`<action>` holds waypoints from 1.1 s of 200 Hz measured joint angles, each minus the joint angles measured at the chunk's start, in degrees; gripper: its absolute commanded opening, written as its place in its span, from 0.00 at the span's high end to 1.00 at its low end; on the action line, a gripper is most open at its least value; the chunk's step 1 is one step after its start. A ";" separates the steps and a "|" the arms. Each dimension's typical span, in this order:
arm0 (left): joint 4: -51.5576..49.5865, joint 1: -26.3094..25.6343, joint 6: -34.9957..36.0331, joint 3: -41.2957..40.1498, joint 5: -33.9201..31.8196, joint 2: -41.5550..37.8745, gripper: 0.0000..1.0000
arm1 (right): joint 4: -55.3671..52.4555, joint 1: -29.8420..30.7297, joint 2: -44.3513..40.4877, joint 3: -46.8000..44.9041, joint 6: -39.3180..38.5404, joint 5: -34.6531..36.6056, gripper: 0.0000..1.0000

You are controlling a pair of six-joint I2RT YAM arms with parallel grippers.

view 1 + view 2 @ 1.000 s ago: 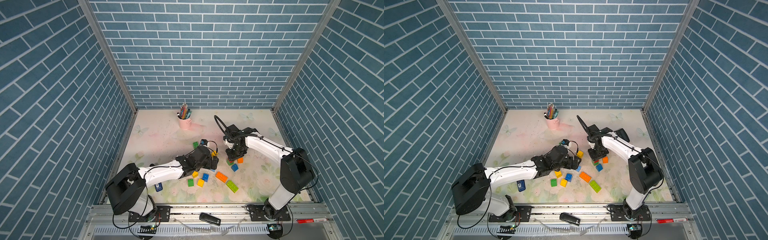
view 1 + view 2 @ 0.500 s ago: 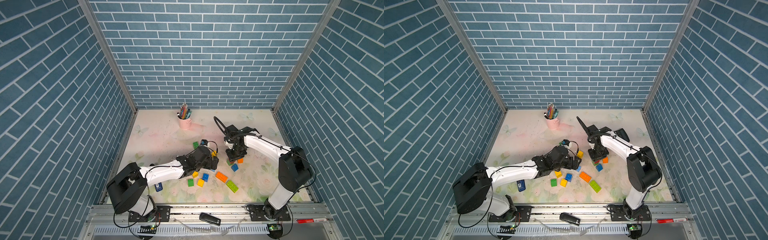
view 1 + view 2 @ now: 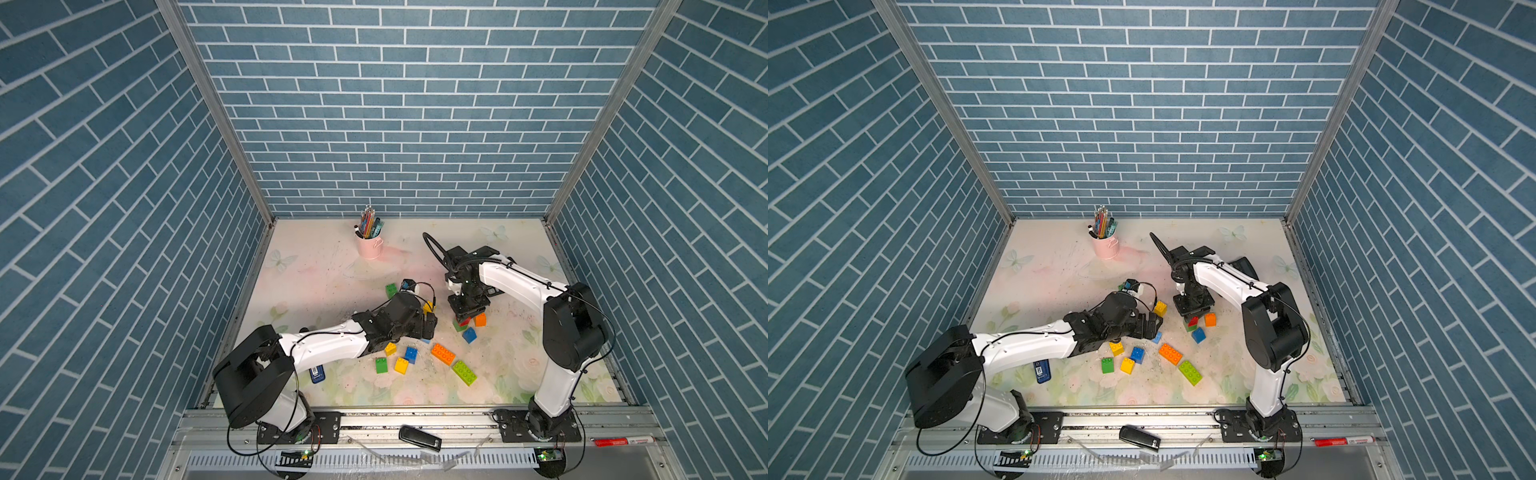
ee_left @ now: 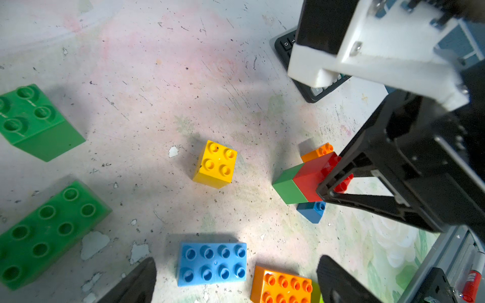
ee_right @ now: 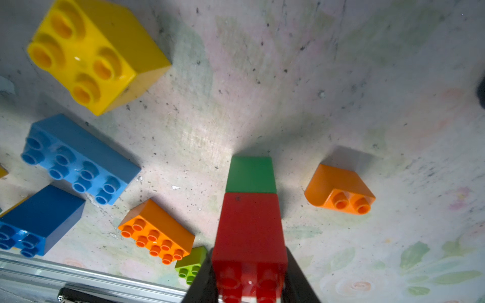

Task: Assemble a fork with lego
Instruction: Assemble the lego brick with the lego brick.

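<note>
Right gripper point(image 5: 249, 286) pinched a red square studded plastic brick point(image 5: 249, 225) stacked on a green brick point(image 5: 251, 175) resting on the floral table point(image 5: 341, 78); left gripper point(image 4: 237, 265) gaped wide over a light-blue oblong brick point(image 4: 212, 262). Lettering on the red marker point(image 3: 1343, 441) was too small to read.

We look steeply down on the whole desk point(image 3: 316, 266) in both top views; wrist cameras sit close above it, sharing the red-green stack point(image 4: 307, 181).

Black keypad point(image 4: 285, 48) shows a 0 (rest blurred).
</note>
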 measured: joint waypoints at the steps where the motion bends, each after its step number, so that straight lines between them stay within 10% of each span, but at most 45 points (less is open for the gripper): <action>1: 0.02 0.02 0.00 0.00 -0.02 0.00 0.03 | -0.07 0.00 0.02 0.07 0.02 -0.02 1.00; 220: -2.16 8.41 -0.07 -8.70 -0.63 -13.92 0.05 | 14.95 2.67 -8.98 -11.93 6.71 3.72 1.00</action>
